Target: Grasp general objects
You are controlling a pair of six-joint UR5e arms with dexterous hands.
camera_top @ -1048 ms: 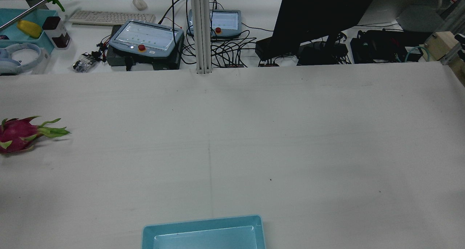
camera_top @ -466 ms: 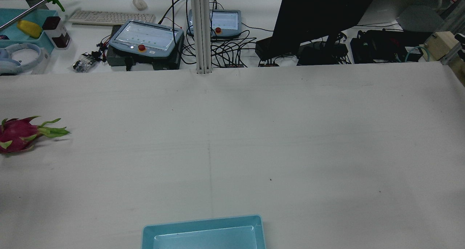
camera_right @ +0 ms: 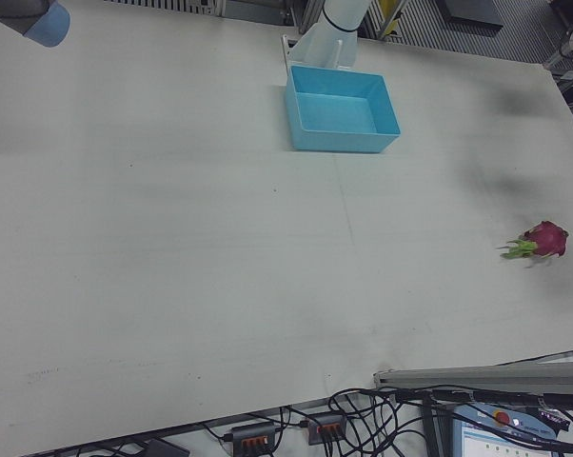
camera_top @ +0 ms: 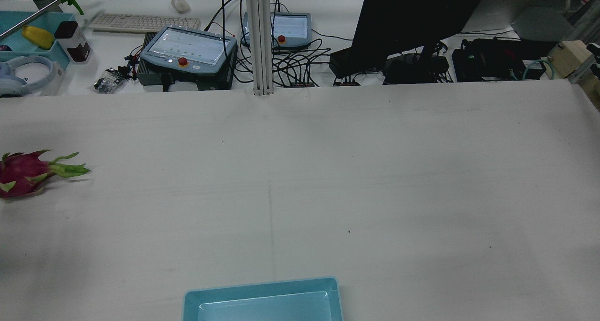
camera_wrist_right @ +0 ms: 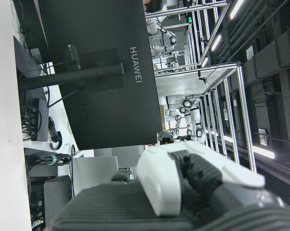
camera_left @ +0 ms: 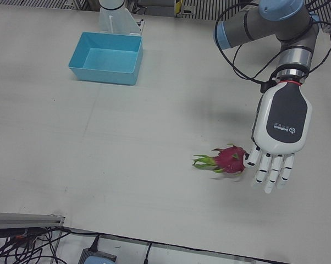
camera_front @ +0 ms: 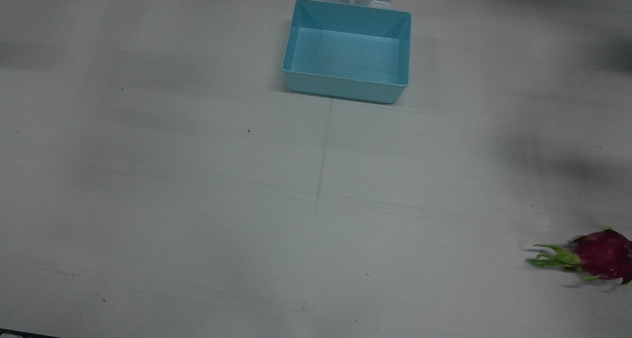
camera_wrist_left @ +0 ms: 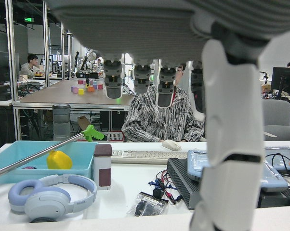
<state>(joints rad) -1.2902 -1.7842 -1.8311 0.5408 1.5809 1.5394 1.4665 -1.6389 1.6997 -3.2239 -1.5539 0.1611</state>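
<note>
Lying on its side near the tabletop's (camera_front: 197,180) edge on the robot's left, the dragon fruit (camera_left: 230,159) points its green leafy tip toward the table's middle. The left hand (camera_left: 278,135) hangs just beside the fruit on its outer side, palm facing away from the left-front camera, its fingers (camera_left: 270,170) straight, spread and pointing down, holding nothing; whether a fingertip touches the fruit cannot be told. In the front view the fruit (camera_front: 600,254) sits at the right border, partly cut off; in the rear view it (camera_top: 23,173) lies at the left border.

The blue bin (camera_front: 345,52) stands at the table's robot-side edge, near the middle, well apart from the fruit, with bare white surface stretching between them and across the whole half before the right arm.

The right hand (camera_wrist_right: 183,183) shows only in its own camera, up close, with a dark monitor (camera_wrist_right: 97,67) behind it; whether it is released or clenched cannot be told.
</note>
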